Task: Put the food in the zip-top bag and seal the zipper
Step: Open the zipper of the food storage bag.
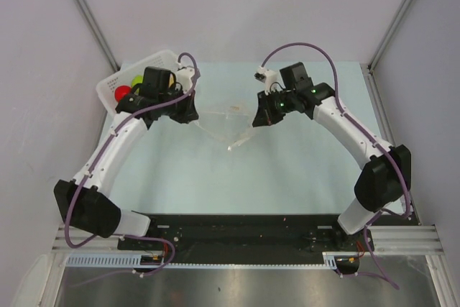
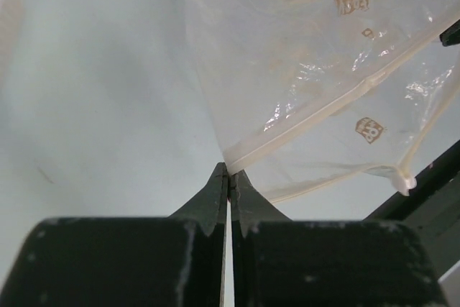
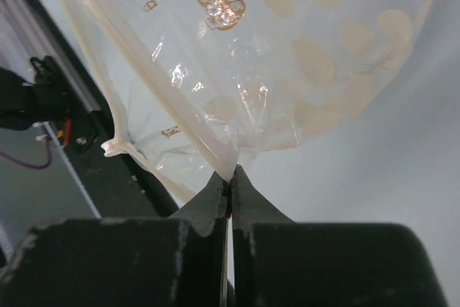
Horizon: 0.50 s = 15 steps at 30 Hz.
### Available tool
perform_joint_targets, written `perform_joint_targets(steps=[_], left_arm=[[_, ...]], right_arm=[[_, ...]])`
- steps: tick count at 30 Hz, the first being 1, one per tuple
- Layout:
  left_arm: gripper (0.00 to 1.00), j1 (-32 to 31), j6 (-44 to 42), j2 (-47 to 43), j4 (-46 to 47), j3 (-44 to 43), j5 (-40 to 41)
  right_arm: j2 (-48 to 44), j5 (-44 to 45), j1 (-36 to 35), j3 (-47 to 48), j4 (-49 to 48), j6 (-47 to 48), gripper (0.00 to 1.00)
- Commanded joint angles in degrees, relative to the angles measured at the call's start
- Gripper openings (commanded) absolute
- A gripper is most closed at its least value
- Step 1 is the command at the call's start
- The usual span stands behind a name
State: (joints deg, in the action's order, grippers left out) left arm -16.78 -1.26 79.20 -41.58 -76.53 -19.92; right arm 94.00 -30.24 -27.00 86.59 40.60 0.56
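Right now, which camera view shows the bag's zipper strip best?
The left wrist view: the zipper runs as a clear pale line across the zip-top bag. The right wrist view shows it too, but steeper. In the top view the bag is small and the strip barely shows.

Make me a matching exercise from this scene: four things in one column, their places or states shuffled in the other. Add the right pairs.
1. zip-top bag
2. toy food
3. white basket
4. right fingers

A. at the far left corner of the table
B. pinched shut on the bag's edge
C. clear plastic printed with pale dots
D. lying inside the basket

Pairs: 1-C, 2-D, 3-A, 4-B
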Motion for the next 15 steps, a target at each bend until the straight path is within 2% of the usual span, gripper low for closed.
perform_joint_targets(steps=[1,6,9,12,13,15], left_arm=[[0.0,1.83,-17.79,-0.27,-13.87,-6.79,5.88],[0.01,-0.97,-18.96,3.14,-12.82,-4.77,0.69],[0.06,-1.24,-19.4,9.29,-12.21,-5.99,-0.12],[0.07,-0.02,-17.12,11.42,-8.62,-6.88,-1.25],[0.11,0.6,-16.07,11.33,-7.56,-6.88,-3.17],[0.35,2.79,-14.66,11.07,-4.74,-7.66,-7.74]], right_arm=[[-4.17,-8.5,3.45,0.61,5.28,-2.92,0.0],[-1.01,-12.99,1.52,-2.47,1.6,-7.5,0.0],[1.7,-12.4,0.37,-3.0,0.19,-8.2,0.0],[3.03,-11.86,1.07,-2.91,-1.74,-10.57,0.0],[3.21,-11.6,1.16,-2.91,-2.27,-10.84,0.0],[3.82,-11.24,2.13,-2.83,-3.5,-11.19,0.0]])
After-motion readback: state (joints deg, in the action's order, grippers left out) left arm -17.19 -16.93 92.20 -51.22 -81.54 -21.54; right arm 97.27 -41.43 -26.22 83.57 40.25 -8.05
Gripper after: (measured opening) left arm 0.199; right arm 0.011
